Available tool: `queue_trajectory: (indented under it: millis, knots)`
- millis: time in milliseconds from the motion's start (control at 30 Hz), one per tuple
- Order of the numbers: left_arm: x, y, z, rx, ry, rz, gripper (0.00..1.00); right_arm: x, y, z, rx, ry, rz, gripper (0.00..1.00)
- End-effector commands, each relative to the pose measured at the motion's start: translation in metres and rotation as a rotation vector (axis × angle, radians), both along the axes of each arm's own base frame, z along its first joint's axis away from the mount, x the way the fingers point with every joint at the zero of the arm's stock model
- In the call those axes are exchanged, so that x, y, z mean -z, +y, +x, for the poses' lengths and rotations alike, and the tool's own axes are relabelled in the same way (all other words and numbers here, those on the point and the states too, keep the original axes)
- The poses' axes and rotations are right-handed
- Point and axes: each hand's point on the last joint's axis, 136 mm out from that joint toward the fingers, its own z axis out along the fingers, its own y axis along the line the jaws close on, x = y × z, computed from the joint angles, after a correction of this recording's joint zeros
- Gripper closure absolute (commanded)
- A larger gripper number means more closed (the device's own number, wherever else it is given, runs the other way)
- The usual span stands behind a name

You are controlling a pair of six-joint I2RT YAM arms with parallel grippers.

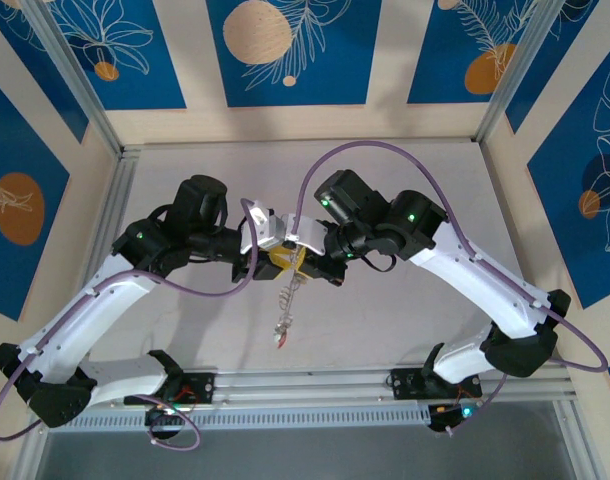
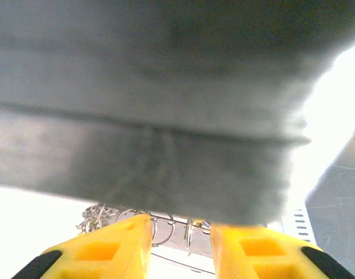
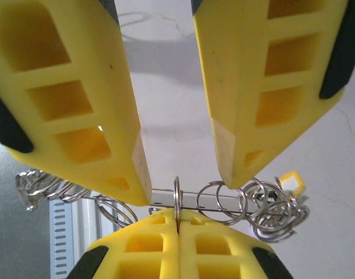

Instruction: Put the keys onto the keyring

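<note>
right wrist cam, nearest first: right gripper [image 3: 177, 218] fully closed, tips pinching one upright split ring [image 3: 177, 197]; that ring sits on a straight stretch of the keyring [image 3: 198, 198] running crosswise just past the tips; left gripper [image 3: 185, 192] comes in from the opposite side, jaws partly apart, one finger on each side of the pinched ring, wire crossing the gap; can't tell if its pads bear on the wire; more loose rings [image 3: 55, 190] bunch on the wire outside each left finger, and a yellow tag [image 3: 291, 181] hangs in the bunch on one side

left wrist cam: own yellow fingertips [image 2: 131, 238] apart, wire and rings in the gap just beyond them; above that a blurred grey mass [image 2: 154, 116] very close to the lens, can't tell what it is; no read on the pinch from here

top cam adds what the wrist cams miss: keys [image 1: 285, 305] dangle in a string straight below the two grippers, red tag [image 1: 278, 340] at the bottom end, can't tell whether it's on the table [image 1: 405, 330] or how far above it

pose: left arm [image 1: 95, 290] and right arm [image 1: 475, 270] both bent at the elbow, forearms angled inward; wrists face each other, grippers meet tip to tip between the bases, over mid table
</note>
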Motion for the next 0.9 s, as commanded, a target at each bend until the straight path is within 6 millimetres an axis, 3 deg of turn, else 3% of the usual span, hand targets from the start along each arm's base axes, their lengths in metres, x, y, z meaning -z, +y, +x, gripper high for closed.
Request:
queue_trajectory:
  millis: [0, 500, 867]
  knots:
    - [0.012, 0.001, -0.012, 0.034, 0.046, 0.033, 0.68, -0.035, 0.014, 0.005, -0.027, -0.068, 0.133, 1.0]
    - [0.002, 0.0, -0.013, 0.023, 0.049, -0.031, 0.66, -0.051, 0.009, -0.01, -0.069, -0.085, 0.233, 1.0]
    - [-0.006, -0.003, -0.013, 0.031, 0.039, -0.06, 0.66, -0.047, 0.011, -0.014, -0.086, -0.072, 0.233, 1.0]
